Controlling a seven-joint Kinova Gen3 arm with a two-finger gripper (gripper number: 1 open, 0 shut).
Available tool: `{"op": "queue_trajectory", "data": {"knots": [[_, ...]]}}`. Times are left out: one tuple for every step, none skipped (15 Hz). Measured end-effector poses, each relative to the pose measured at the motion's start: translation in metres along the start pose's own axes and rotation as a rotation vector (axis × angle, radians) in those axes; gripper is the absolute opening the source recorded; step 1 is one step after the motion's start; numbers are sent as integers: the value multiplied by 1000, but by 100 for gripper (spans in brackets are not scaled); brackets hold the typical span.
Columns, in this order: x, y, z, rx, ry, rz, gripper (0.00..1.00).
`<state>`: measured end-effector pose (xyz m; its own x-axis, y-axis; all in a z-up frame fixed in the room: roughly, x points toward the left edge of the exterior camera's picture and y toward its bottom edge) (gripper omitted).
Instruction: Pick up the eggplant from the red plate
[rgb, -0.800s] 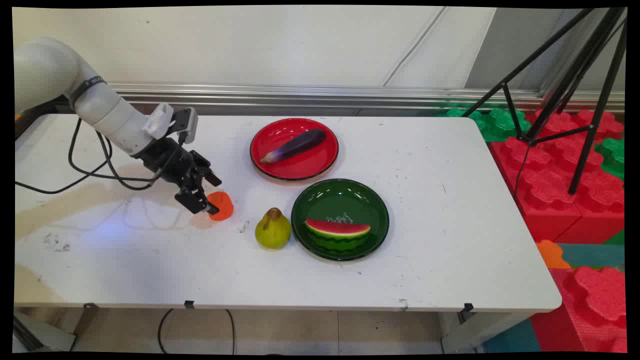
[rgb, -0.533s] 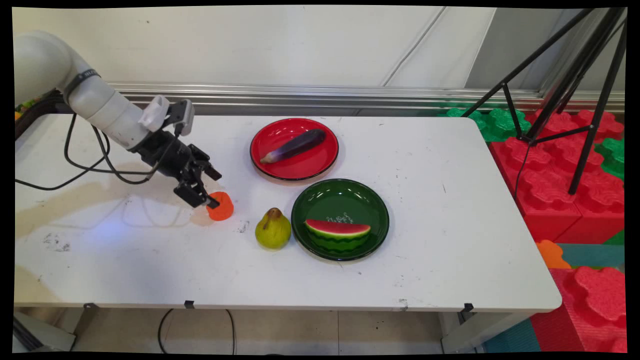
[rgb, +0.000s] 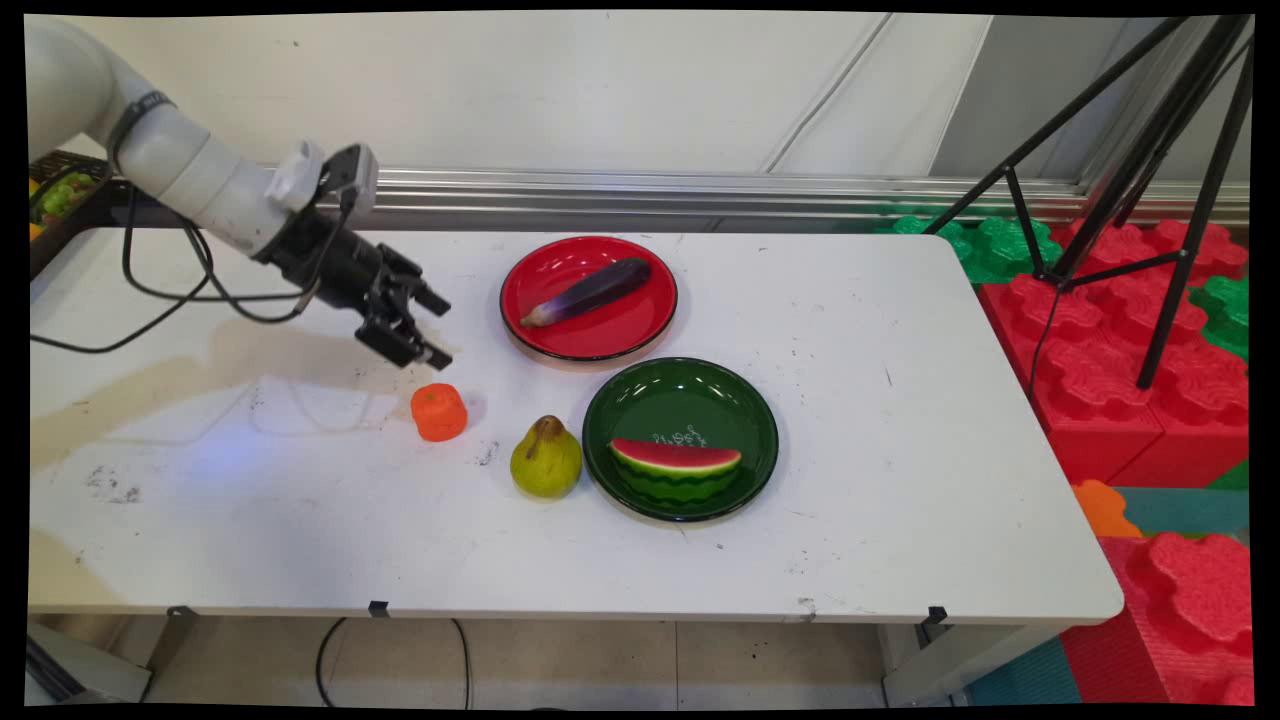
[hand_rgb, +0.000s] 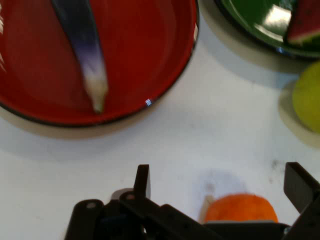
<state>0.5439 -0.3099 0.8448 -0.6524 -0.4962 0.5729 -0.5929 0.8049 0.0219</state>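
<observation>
Since earlier frame: tool (rgb: 420, 330) lifted off orange fruit (rgb: 439, 411), fingers spread, empty; fruit rests on bench (rgb: 900, 420), left-centre.

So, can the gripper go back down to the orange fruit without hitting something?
Probably yes. The gripper hangs open just above the orange fruit, which stands alone on the table; the pear and red plate lie off to the side.

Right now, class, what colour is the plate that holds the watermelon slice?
Dark green plate, under the watermelon slice; the main view shows it best.
</observation>
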Motion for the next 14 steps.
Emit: {"op": "queue_trajectory", "data": {"knots": [[3,-2,-2,5,9,-2,100],[7,-4,-5,12,23,-2,100],[12,-7,-8,21,37,-1,100],[16,-9,-10,28,47,0,100],[21,-12,-11,36,60,1,100],[25,-15,-12,42,69,1,100],[30,-17,-13,50,78,1,100],[35,-21,-13,59,89,0,100],[39,-23,-13,66,96,1,100],[43,-26,-11,71,102,2,100],[48,-29,-10,78,108,3,100],[50,-31,-8,83,112,3,100],[56,-36,-4,92,117,3,100],[60,-38,-1,98,120,3,100]]}}
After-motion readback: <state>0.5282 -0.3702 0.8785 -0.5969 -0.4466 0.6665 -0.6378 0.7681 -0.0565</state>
